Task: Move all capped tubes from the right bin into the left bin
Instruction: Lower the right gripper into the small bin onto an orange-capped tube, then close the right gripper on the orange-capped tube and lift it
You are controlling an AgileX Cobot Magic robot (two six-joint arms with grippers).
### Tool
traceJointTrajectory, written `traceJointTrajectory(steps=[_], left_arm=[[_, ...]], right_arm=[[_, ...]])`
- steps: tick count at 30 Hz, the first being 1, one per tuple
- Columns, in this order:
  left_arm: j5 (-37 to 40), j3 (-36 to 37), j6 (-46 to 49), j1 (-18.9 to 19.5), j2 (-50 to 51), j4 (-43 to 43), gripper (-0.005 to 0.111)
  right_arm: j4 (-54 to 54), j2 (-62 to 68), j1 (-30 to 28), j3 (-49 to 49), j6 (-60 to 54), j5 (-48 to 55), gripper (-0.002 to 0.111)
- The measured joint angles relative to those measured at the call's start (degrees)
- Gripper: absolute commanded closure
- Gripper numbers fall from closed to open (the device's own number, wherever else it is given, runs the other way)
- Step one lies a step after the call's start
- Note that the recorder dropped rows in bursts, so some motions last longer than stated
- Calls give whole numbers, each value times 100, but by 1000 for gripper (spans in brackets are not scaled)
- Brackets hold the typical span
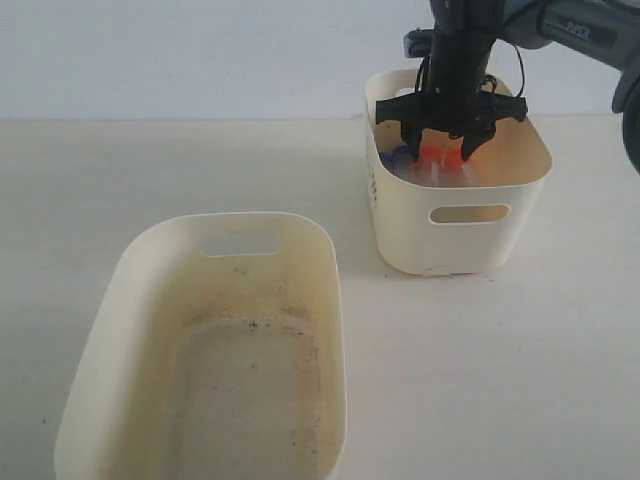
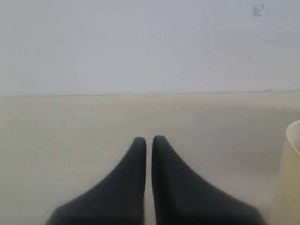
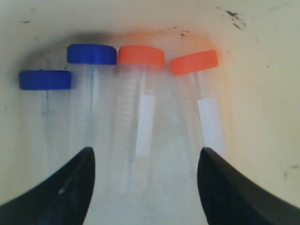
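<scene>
Four tubes (image 3: 132, 122), two blue and two orange, all sit in the right bin (image 1: 460, 255), which is over by the far edge of the table (image 1: 500, 380), toward its right corner. They're side by side with caps toward one wall. I can't tell if they lie flat or lean.

So zero moved so far, as far as I can see. The left bin (image 1: 130, 300), down by the near edge and left of the middle, shows only its speckled floor and no tube.

Right gripper (image 1: 440, 146) hangs down inside the right bin, right above the tubes. Its jaws are spread wide and it's not gripping anything. In the wrist view the middle tubes sit between the fingertips, so I'd guess it's lining up on one of the orange ones.

Left gripper (image 2: 149, 139) is off over the table, fingers pinched nearly together with just a thin slit, holding nothing.

My read is that the first pick is only being set up. All four grabs, carries and drops are left to do.
</scene>
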Motion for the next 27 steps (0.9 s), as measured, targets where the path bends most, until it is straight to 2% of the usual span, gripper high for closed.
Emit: traceJointTrajectory(steps=[6,10,27], left_arm=[[0,0,0,0,0,0,103],[0,0,0,0,0,0,103],[0,0,0,0,0,0,103]], right_arm=[[0,0,0,0,12,-62,48],[0,22,0,0,12,-76,54],[48,590,0,-11,79,-78,55]])
